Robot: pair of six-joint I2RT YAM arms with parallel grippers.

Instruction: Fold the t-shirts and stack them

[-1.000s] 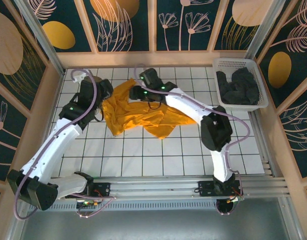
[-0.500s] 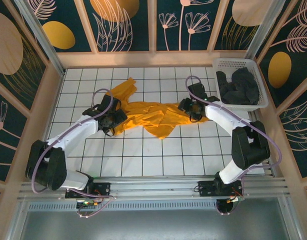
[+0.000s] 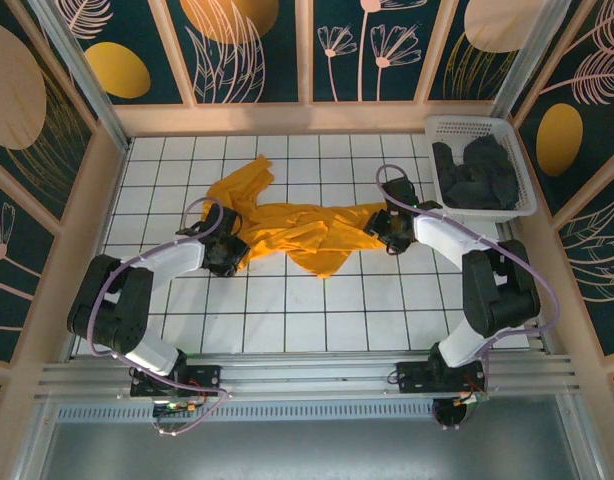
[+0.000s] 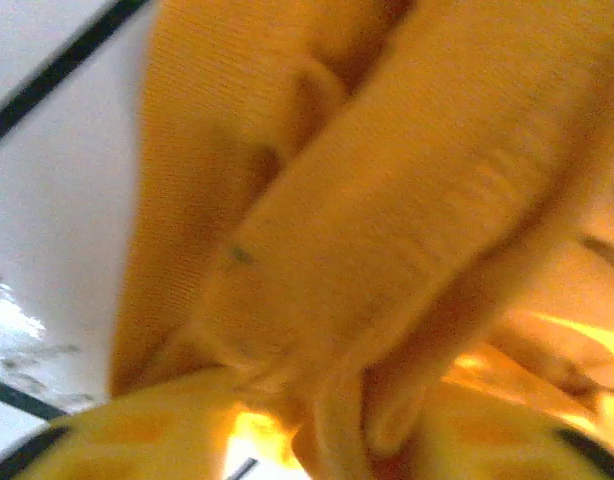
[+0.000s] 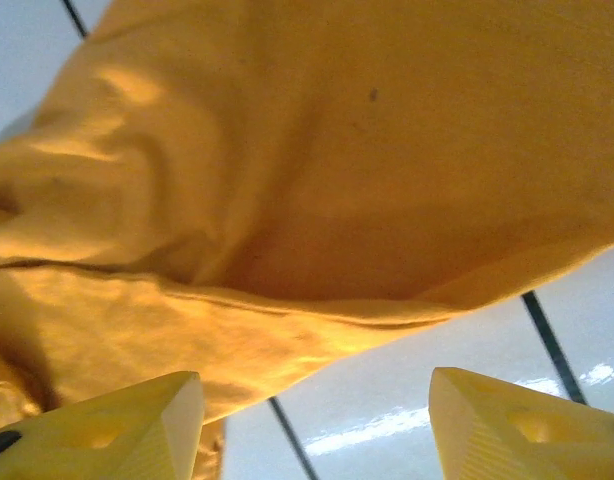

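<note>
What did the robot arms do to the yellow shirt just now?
Both arms came back from the far side and swung apart, coming down to the mustard yellow cloth t-shirt, which already lay in a long sideways strip. The left pincer has pinched its left end; the right pincer stands open at its right end. The white plastic basket of dark t-shirts stayed put.

T-shirt point(image 3: 297, 225) lies mid-table point(image 3: 287, 320), basket point(image 3: 471, 122) behind right.

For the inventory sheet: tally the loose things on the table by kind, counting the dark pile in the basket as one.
mustard orange-yellow cloth t-shirt: 1
white plastic lattice basket: 1
heap of dark charcoal cloth inside it: 1 (the shirts in it cannot be counted)
Total: 3
</note>
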